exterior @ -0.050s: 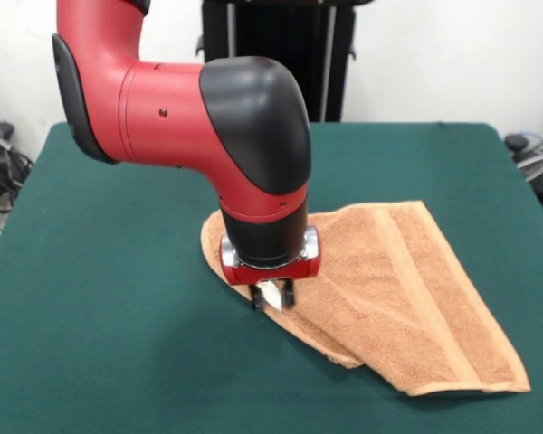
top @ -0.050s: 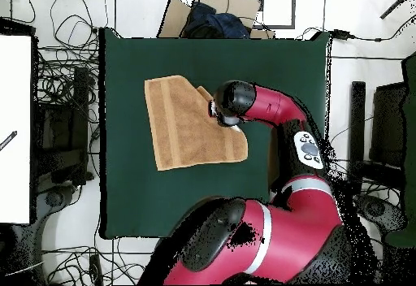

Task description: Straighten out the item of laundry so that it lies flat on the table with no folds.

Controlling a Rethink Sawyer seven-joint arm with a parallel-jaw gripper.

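The hand towel (exterior @ -0.050s: 407, 298) lies on the desk (exterior @ -0.050s: 100, 307), a large rectangular surface covered in dark green felt-like material. The towel is tan-orange terry cloth with a looped, nubby pile and 2 smoother woven border bands running along its length. In the front view it occupies the right-centre of the desk, well inside all edges, and spreads toward the near right.

The towel is not flat. In the front view, the portion nearest the gripper is folded over, forming a doubled layer with a rounded outer edge. In the overhead view the towel (top @ -0.050s: 191, 128) shows an irregular outline: 1 straight side with square corners away from the arm, and a stepped, uneven edge on the side under the arm.

The gripper (exterior @ -0.050s: 272, 297) hangs from the arm's red and black wrist housing, which is smooth and glossy. The gripper points straight down at the folded edge of the towel, with its metallic tips at or just above the cloth. The tips stand close together with a narrow gap; whether cloth sits between them cannot be determined. In the overhead view the wrist housing hides the gripper.
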